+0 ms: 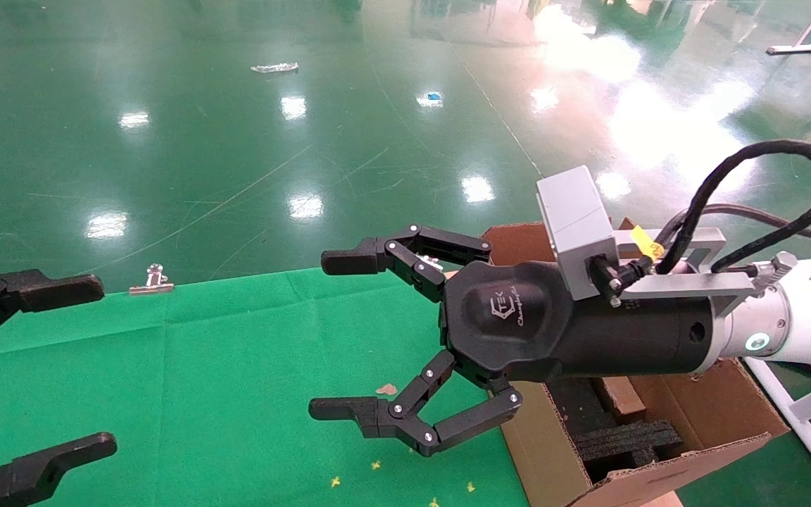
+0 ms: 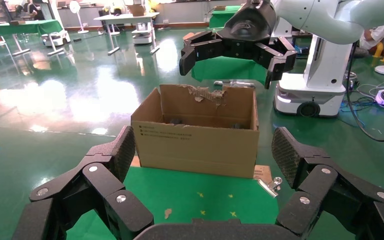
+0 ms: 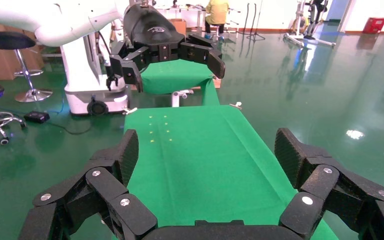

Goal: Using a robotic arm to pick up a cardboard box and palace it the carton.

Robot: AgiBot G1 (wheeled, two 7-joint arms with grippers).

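A white tubular robotic arm with a glowing teal ring, grey box module and looping black cable is reaching in from the right. Its right hand, black and jointed, is hovering spread wide and grasping nothing, over the right edge of the counter, which is draped in smooth green cloth. Just beside that edge, a large brown corrugated carton is standing open, one flap torn ragged, with black foam inserts lying inside. A small brown cardboard box is resting in the carton against the foam. The left hand is waiting at the counter's left edge, fingers wide apart and empty. A metal binder clip is sitting on the far edge of the counter.
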